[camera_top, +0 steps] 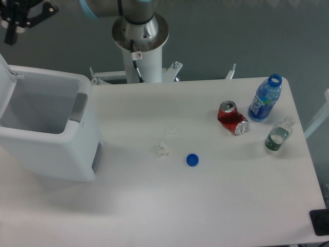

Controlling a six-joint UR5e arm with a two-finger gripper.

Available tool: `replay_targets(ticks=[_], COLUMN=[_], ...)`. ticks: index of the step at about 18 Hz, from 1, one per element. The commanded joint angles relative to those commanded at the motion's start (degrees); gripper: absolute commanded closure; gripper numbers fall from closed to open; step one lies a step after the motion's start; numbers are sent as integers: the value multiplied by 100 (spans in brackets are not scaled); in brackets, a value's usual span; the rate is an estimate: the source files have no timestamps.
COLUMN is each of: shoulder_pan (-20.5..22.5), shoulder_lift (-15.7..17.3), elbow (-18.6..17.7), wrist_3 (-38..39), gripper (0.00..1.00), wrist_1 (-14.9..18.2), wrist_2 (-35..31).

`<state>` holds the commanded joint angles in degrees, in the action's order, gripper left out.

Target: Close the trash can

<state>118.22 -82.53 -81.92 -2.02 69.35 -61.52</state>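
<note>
Gripper [11, 36]: seen at the upper left, partly cut off by the edge; whether the jaws are parted or closed cannot be told. Trash can [49, 128]: standing open directly below it. Raised lid [3, 69]: found just beneath, slightly left, hinged along the far-left rim.

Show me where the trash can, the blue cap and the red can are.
trash can [56, 149]: fixed camera, front wall.
blue cap [193, 160]: fixed camera, top face.
red can [232, 119]: fixed camera, dented side.
</note>
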Motion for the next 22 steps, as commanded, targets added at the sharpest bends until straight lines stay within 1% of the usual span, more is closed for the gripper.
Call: replay_targets(ticks=[3,7,11,13,17,20,22], shoulder_pan=[-290,-650,-809,-958,-1301,-1433,-1442], shoulder_lift=[-123,-237,-343,-404,-527,-589,-598], elbow=[150,211,220,229,238,238,238], wrist_3=[9,26,26,26,35,44,44], gripper=[88,88,88,88,88,88,88], wrist_1=[0,0,0,9,17,35,44], wrist_2=[0,-70,-167,-228,-649,-764,-843])
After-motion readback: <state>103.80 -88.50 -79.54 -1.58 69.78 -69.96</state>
